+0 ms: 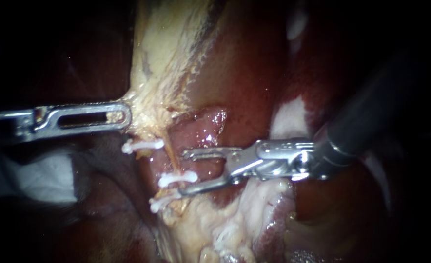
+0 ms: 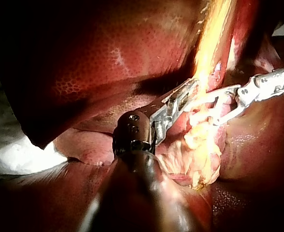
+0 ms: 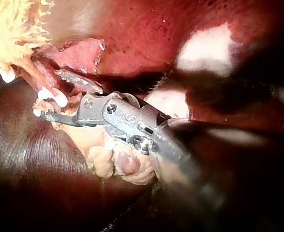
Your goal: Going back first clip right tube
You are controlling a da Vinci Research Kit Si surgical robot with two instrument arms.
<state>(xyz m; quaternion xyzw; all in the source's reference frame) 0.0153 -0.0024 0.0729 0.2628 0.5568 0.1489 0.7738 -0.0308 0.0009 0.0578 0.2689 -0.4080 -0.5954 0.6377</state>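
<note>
My left instrument (image 1: 124, 115) comes in from the left, its slotted jaws shut on the edge of the pale yellow gallbladder tissue (image 1: 162, 58). In the left wrist view the same jaws (image 2: 183, 96) pinch that yellow strand. My right instrument (image 1: 183, 172) has its jaws open on either side of the thin tan tube (image 1: 170, 156). A white clip (image 1: 177, 178) lies between them, and I cannot tell whether they touch it. Two more white clips (image 1: 142, 145) (image 1: 164, 200) sit above and below. In the right wrist view the open jaws (image 3: 52, 96) frame a white clip (image 3: 53, 98).
Dark red liver (image 1: 244, 73) fills the background. Pale fatty tissue (image 1: 225, 219) bulges under the right instrument. White gauze (image 1: 45, 178) lies at the left, below the left instrument's shaft. A pale patch (image 1: 288, 119) marks the liver above the right instrument's wrist.
</note>
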